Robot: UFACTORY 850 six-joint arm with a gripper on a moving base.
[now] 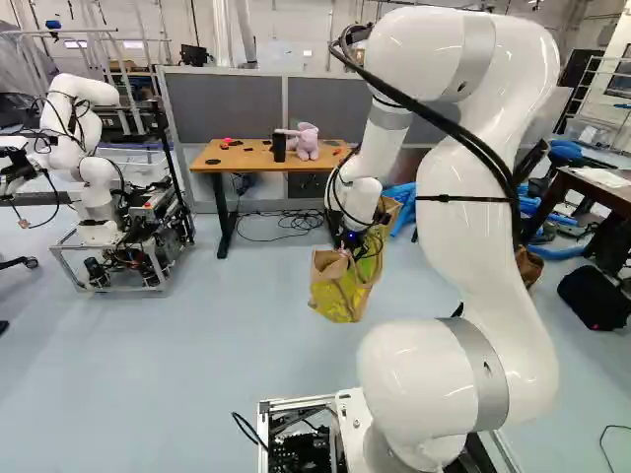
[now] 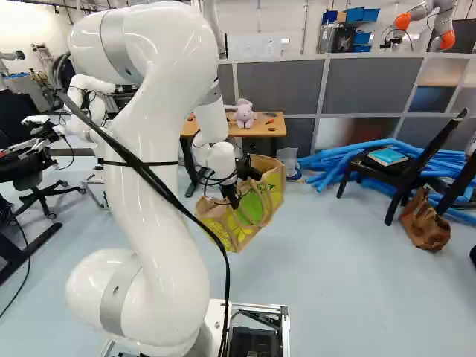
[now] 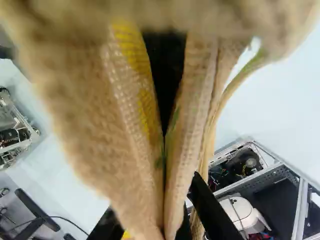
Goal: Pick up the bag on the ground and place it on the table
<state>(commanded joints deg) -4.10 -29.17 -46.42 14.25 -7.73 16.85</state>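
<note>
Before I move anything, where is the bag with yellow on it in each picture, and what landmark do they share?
Left base view: bag near the middle, left of the arm.
Right base view: bag near the middle, right of the arm.
Wrist view: bag between the gripper's two fingers and ahead of them.
Landmark: pink toy, both base views only.

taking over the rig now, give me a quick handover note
Gripper: shut on the bag.
Bag: tilted, looks lifted off the floor, not yet on the wooden table.
Done: grasp, apparently the lift too.
Left: carry it over, set it down, release; the pink plush toy and black cylinder on the table probably need avoiding.
</note>
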